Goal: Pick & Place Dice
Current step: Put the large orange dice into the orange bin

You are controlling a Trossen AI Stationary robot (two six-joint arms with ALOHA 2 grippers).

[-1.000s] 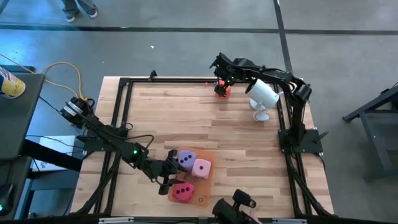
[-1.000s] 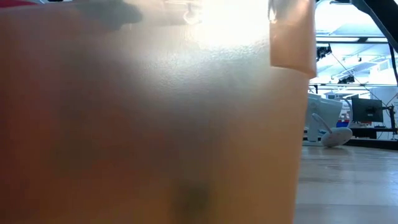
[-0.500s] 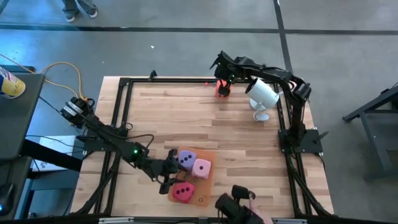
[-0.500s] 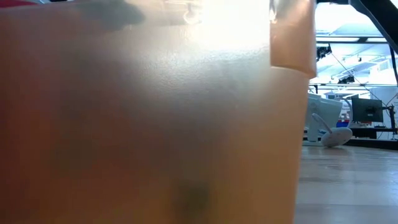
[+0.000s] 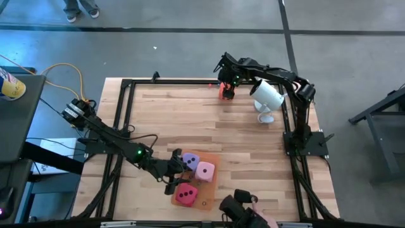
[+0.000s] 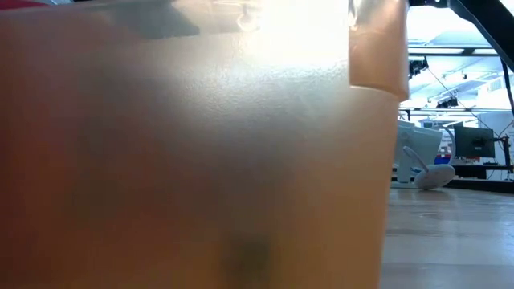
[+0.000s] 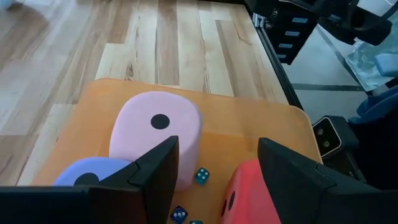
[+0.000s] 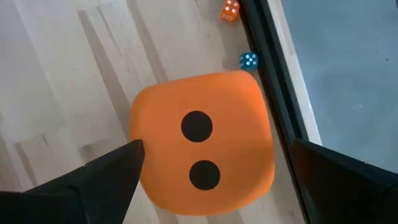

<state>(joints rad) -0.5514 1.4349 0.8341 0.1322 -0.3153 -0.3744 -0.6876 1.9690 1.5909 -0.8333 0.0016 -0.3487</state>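
Pale wooden planks make up the tabletop (image 5: 190, 120), boxed in by a black metal frame (image 5: 124, 101) on grey floor. At its near edge lies a tall translucent orange rectangular box (image 5: 207, 193), which carries three soft cubes with dark pips: the purple die (image 5: 189, 162), the pink die (image 5: 205, 170) just beside it, and the red die (image 5: 185, 195) nearer the edge. A few tiny blue dice (image 7: 201, 176) sit on the box between them. The left end effector (image 5: 177, 172) is low over the box's left edge, its fingers (image 7: 155, 171) spread apart with nothing between them, one by the purple and pink dice, the other by the red die. In the low view the box's translucent orange fills most of the picture and blocks the dice. At the far rail, the right end effector (image 5: 226, 87) straddles the soft orange die (image 5: 226, 92), fingers (image 8: 106, 171) wide on either side; whether they touch it I cannot tell. A tiny orange die (image 8: 230, 10) and a tiny blue one (image 8: 249, 60) lie by the rail there. A white camera (image 5: 267, 96) stands just right of the orange die.
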